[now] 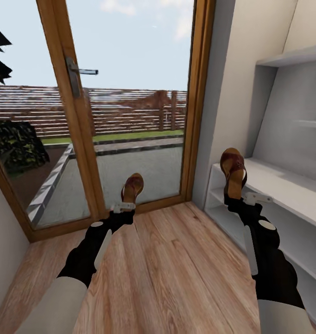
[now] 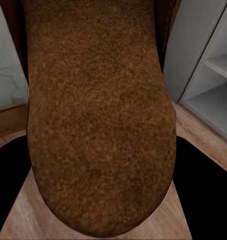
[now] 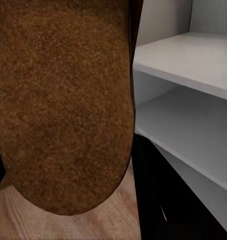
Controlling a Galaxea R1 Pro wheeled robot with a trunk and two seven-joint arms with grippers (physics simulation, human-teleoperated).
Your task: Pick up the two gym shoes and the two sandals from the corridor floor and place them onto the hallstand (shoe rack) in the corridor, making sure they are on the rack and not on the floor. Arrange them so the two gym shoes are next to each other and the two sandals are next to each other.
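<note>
Two sandals are off the floor: left tool [image 1: 123, 207] grips one [image 1: 132, 188] by the glass door; right tool [image 1: 250, 198] grips the other [image 1: 233, 170] beside the rack [image 1: 287, 185]. Best land both side by side on its top.

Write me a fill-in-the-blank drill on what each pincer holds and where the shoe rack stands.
1. The left pincer grips a brown open-toe slide ____ above the wood-plank floor.
2. The right pincer holds the other brown sandal off the ____.
3. The pale grey-white shelved hallstand stands on the robot's ____ side.
4. Behind the left-held sandal is a wooden-framed glass ____.

Missing words: sandal; floor; right; door
</note>
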